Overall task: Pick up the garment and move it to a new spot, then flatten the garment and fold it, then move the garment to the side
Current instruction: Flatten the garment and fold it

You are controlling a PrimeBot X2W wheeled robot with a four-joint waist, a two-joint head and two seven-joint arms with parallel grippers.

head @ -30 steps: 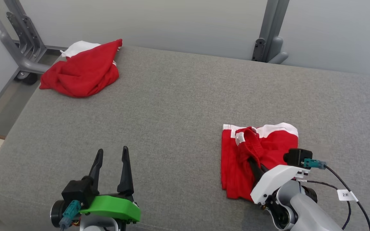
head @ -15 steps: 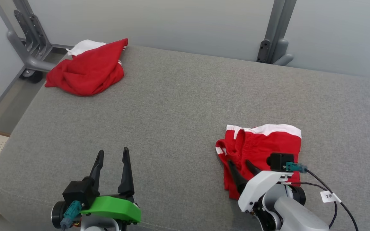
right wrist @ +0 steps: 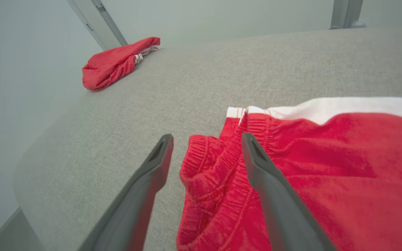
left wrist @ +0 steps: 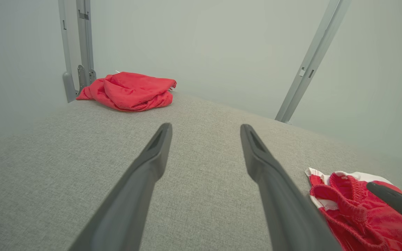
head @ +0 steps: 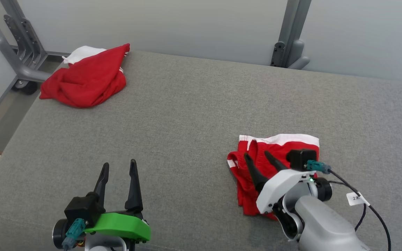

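At the lower right of the head view, the right gripper [head: 256, 154] has just spread wide, dropping the red garment [head: 244, 190] onto the grey cushion [head: 187, 122], so flattening likely follows; the left gripper [head: 119, 163] stands wide and empty.

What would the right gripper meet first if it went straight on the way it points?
Probably the bunched waistband of the red shorts, lying between the open fingers of the right gripper. Their height above the cloth is unclear; beyond lies grey cushion.
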